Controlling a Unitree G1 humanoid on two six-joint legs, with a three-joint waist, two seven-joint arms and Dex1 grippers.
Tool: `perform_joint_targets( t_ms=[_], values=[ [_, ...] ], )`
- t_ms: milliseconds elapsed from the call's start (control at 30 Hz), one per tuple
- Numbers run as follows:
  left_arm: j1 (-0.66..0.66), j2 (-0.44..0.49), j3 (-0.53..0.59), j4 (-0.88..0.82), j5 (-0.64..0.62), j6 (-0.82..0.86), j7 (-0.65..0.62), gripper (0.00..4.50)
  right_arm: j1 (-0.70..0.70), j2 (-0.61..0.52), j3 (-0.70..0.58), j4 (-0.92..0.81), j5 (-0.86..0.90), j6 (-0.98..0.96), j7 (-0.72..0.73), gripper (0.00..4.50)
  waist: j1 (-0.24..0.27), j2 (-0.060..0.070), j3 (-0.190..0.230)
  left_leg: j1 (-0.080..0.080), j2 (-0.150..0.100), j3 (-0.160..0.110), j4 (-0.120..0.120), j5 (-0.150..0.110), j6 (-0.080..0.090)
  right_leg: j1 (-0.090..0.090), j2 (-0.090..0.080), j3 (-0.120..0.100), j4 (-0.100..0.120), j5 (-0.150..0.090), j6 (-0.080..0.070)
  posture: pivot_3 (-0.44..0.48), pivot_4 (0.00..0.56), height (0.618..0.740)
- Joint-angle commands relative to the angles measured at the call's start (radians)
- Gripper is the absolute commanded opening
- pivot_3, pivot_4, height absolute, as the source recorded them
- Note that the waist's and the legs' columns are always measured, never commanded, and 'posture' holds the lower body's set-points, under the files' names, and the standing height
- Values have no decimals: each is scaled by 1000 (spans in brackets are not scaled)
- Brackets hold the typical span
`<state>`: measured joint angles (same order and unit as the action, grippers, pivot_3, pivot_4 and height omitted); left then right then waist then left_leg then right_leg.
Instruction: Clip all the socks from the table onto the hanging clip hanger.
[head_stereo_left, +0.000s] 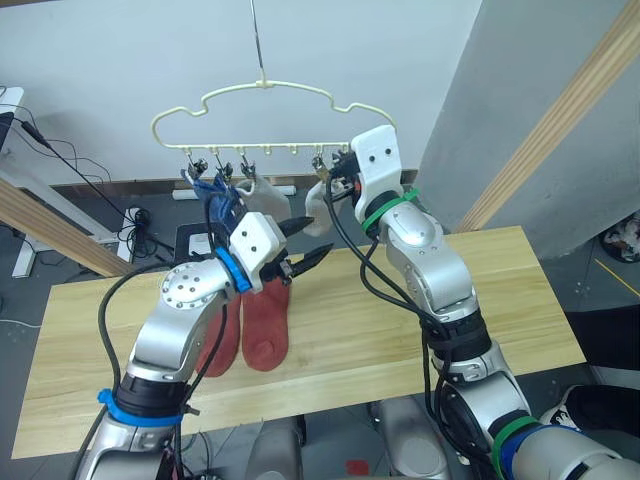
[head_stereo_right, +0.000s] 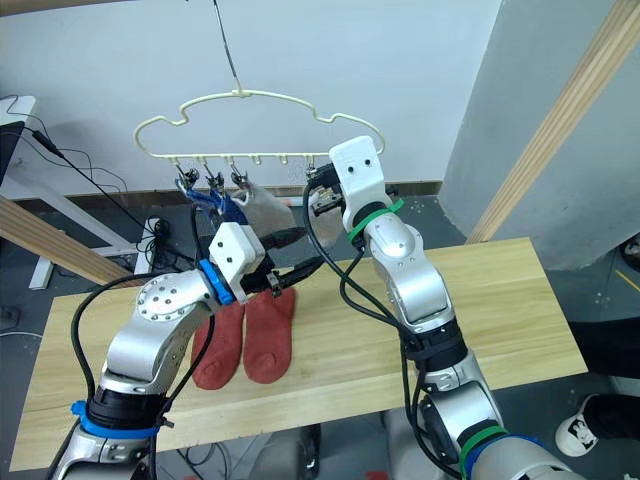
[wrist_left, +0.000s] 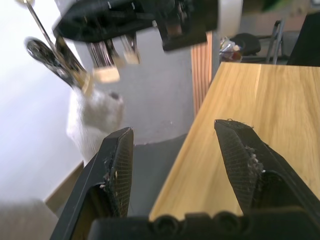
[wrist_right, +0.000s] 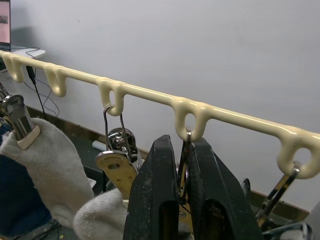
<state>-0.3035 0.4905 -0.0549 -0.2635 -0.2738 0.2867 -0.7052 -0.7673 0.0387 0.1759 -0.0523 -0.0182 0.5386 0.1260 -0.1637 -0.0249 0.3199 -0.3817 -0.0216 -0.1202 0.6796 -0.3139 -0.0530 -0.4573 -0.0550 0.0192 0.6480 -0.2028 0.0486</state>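
Right wrist view shows the right gripper (wrist_right: 184, 197) with its two black fingers (wrist_right: 152, 200) pressed together on the wire loop of a metal clip (wrist_right: 187, 150) that hangs from an eyelet of the clip hanger (wrist_right: 150, 97). Beside it, on the next eyelet, a second clip (wrist_right: 116, 162) holds a light grey sock (wrist_right: 102, 220). Further along the bar, another clip bites a second grey sock (wrist_right: 52, 167), with a patch of blue fabric (wrist_right: 17, 200) just beside it.

From the head camera, the cream, cloud-shaped clip hanger (head_stereo_left: 265, 95) hangs by its long hook above the far edge of the table (head_stereo_left: 520, 300). Blue socks (head_stereo_left: 215, 195) dangle from the clips at its left end; the grey socks (head_stereo_left: 262, 195) hang near the middle. The right gripper (head_stereo_left: 335, 180) is raised to the clip row, towards its right end.

The left gripper (head_stereo_left: 305, 245) hovers over the table's far edge below the hanger, its fingers (head_stereo_left: 318, 257) spread apart with nothing between them. The left wrist view shows the same wide gap (wrist_left: 172, 165), with the table edge beneath and a grey sock (wrist_left: 95, 120) hanging ahead.

Two rust-red socks (head_stereo_left: 265, 325) lie side by side on the table, left of its centre, partly hidden by the left arm.
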Motion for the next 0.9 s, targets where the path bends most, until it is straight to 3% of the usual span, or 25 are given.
perform_joint_targets(
  t_ms=[33, 200, 533, 833, 900],
  values=[
    [80, -53, 18, -32, -3, 32, 85, 3187, -27, 2, -13, -24, -5, -25, -7, 0, 1, 0, 0, 0, 0, 0, 0, 0, 0, 0, 0, 0, 0, 0, 0, -217, 318, 731],
    [167, -119, 30, 63, 74, 20, 222, 4441, -24, -4, -14, -30, -2, -17, -4, 0, 3, 0, 0, 0, 0, 0, 0, 0, 0, 0, 0, 0, 1, 0, 0, -218, 323, 731],
    [132, -269, 132, 316, 78, 43, 424, 4476, -20, -8, -3, -40, 3, -1, 10, 0, 7, 0, 0, 0, 0, 0, 1, 0, 0, 0, 0, -1, 2, 0, 0, -237, 328, 731],
    [128, -289, 136, 351, 83, 134, 471, 4476, -13, -10, 0, -51, 4, 11, 10, 0, 7, 0, 0, 0, 0, 0, 1, 0, 0, 0, 0, -1, 1, 0, 0, -242, 327, 731],
    [130, -296, 142, 347, 77, 154, 478, 4095, -13, -10, 0, -52, 5, 12, 11, 0, 7, 0, 0, 0, 0, 0, 1, 0, 0, 0, 0, -1, 2, 0, 0, -242, 327, 731]
  ],
)
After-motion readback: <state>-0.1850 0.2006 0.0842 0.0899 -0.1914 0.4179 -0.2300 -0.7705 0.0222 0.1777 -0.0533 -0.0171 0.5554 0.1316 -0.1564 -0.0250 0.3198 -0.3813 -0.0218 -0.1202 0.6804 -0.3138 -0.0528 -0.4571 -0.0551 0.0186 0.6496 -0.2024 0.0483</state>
